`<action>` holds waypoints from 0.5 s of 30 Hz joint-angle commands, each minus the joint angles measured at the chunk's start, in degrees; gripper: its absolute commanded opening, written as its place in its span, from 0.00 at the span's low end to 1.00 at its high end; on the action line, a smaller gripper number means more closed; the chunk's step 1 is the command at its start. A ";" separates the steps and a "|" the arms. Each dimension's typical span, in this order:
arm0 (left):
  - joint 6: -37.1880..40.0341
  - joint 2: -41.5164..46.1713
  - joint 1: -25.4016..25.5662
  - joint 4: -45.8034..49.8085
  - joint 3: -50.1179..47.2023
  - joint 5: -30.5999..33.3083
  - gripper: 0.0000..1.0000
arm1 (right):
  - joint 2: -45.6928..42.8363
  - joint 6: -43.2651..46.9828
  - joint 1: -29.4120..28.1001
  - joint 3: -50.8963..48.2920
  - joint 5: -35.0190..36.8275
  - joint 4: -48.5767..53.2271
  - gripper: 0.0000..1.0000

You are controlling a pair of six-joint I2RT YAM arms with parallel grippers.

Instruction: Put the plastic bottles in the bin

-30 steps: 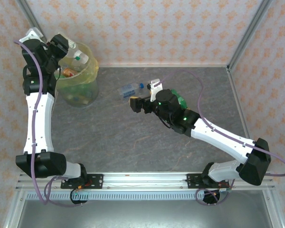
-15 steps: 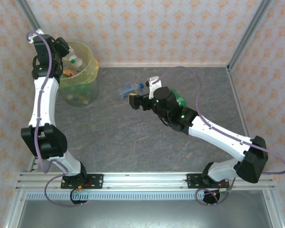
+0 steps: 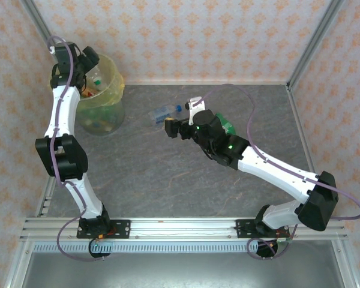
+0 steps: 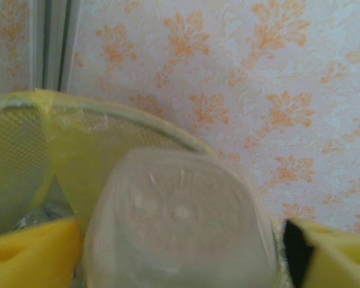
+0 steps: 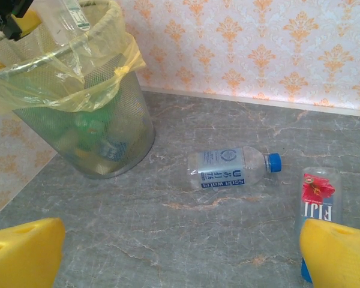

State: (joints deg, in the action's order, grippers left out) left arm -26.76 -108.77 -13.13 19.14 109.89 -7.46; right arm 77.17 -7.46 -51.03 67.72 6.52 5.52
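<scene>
Currently your left gripper [image 3: 89, 62] is releasing a clear bottle [image 4: 180, 228] over the bin [image 3: 108, 113] — your right gripper [image 5: 183, 255] gapes wide, empty.

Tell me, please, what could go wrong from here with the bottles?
1. The left gripper is releasing a clear bottle over the bin; it might strike the rim and fall outside.
2. The Fiji bottle lies well below the open right gripper; a careless reach down could send it rolling.
</scene>
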 commanded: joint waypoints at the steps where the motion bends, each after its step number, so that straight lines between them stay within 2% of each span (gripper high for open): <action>1: 0.50 1.27 -0.32 1.84 1.93 0.91 0.99 | -1.42 -0.53 -0.30 1.25 2.35 1.25 1.00; 9: 0.40 4.34 -0.22 5.56 3.76 2.02 0.99 | -1.57 -1.45 -0.30 0.64 2.65 1.35 1.00; 15: 0.00 9.06 0.53 7.46 1.95 2.08 0.99 | 0.01 -3.85 -0.30 0.54 5.95 3.02 1.00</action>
State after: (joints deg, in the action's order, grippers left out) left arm -26.89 -104.07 -13.10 24.97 111.33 -6.57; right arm 77.14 -9.28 -51.03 67.72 8.99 6.70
